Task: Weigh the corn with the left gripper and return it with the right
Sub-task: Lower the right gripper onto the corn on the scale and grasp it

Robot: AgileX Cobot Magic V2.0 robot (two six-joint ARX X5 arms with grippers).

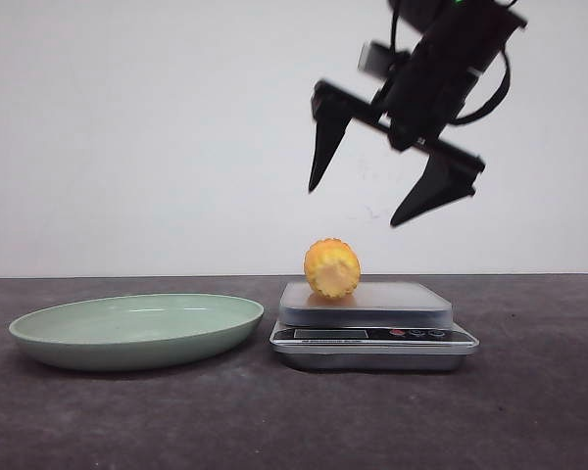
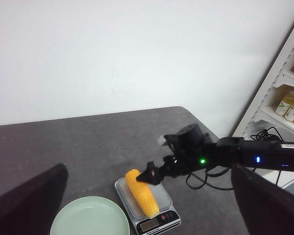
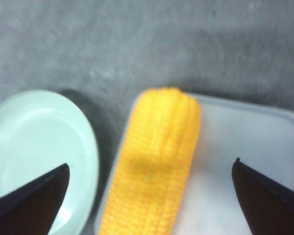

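The yellow-orange corn (image 1: 331, 267) lies on the grey kitchen scale (image 1: 372, 333) at the table's middle; it also shows in the left wrist view (image 2: 143, 193) and the right wrist view (image 3: 154, 166). My right gripper (image 1: 358, 206) hangs open and empty in the air above the corn, jaws wide apart; its fingertips (image 3: 34, 193) straddle the corn from above. The pale green plate (image 1: 137, 331) sits empty left of the scale. My left gripper (image 2: 149, 205) is high and on the near side, open and empty, and does not show in the front view.
A white shelf unit (image 2: 284, 98) with yellow bottles stands off the table's right side. Black cables (image 2: 210, 178) loop in the air by the right arm (image 2: 220, 154). A white wall is behind the table.
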